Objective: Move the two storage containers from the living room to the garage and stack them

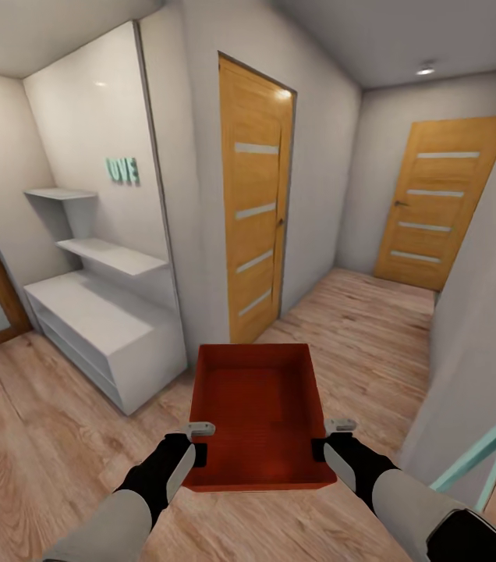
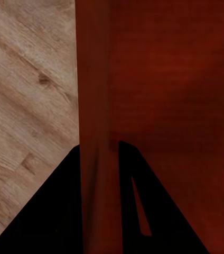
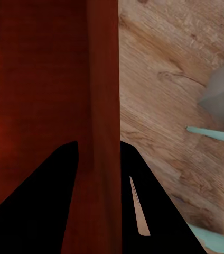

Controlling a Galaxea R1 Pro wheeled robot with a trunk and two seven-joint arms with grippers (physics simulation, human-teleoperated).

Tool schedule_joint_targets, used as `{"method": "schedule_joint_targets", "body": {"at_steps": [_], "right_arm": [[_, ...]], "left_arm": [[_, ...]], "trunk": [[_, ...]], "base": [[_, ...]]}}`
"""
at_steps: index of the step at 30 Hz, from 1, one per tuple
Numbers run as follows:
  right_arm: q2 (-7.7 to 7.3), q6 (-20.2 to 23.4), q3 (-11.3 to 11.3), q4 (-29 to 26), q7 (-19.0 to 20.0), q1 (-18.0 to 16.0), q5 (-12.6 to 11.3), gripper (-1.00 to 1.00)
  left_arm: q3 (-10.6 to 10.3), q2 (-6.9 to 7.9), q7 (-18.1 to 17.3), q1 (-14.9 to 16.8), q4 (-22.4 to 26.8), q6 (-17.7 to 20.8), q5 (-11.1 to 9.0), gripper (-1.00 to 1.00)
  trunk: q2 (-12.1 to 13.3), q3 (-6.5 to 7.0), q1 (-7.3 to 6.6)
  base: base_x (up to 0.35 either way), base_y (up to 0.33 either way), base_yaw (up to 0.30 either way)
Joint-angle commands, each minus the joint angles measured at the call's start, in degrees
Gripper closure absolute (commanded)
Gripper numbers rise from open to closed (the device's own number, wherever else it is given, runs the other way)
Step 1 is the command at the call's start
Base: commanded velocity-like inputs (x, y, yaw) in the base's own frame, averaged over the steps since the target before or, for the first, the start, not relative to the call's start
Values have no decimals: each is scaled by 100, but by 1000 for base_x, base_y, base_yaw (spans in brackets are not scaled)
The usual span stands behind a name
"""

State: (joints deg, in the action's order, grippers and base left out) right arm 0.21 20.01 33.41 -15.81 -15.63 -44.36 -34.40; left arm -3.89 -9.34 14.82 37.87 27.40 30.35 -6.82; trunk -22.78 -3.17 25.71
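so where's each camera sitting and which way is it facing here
Head view: on the head, looking down a hallway; both forearms, left gripper and right gripper hold the storage container.
Left wrist view: along the fingers straddling the container's wall.
Right wrist view: the same on the opposite wall.
All share the container and wood floor.

The head camera sits up high and looks forward and down a hallway with a wood floor (image 1: 45, 437). It sees both arms holding a red box (image 1: 256, 414) out in front. The left wrist camera is very close to the box's left wall (image 2: 93, 106) and looks along it. The right wrist camera is just as close to the right wall (image 3: 104, 95). All three cameras see the box and the floor.
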Motion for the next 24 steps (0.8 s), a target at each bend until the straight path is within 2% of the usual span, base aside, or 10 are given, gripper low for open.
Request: {"method": "schedule_joint_targets", "body": {"at_steps": [1, 9, 24], "right_arm": [[-3, 0, 148, -37, 16, -11, -83, 100], [-3, 2, 148, -37, 16, -11, -82, 100], [-3, -2, 148, -37, 16, -11, -83, 100]], "left_arm": [[-86, 11, 83, 1, -288, 50, -21, 100], [-86, 11, 83, 1, -288, 50, -21, 100], [-86, 12, 83, 1, -288, 50, -21, 100]], "trunk": [[-14, -13, 7], [-14, -13, 7], [-14, -13, 7]], "base": [[322, 0, -242], [322, 0, -223], [322, 0, -10]]}}
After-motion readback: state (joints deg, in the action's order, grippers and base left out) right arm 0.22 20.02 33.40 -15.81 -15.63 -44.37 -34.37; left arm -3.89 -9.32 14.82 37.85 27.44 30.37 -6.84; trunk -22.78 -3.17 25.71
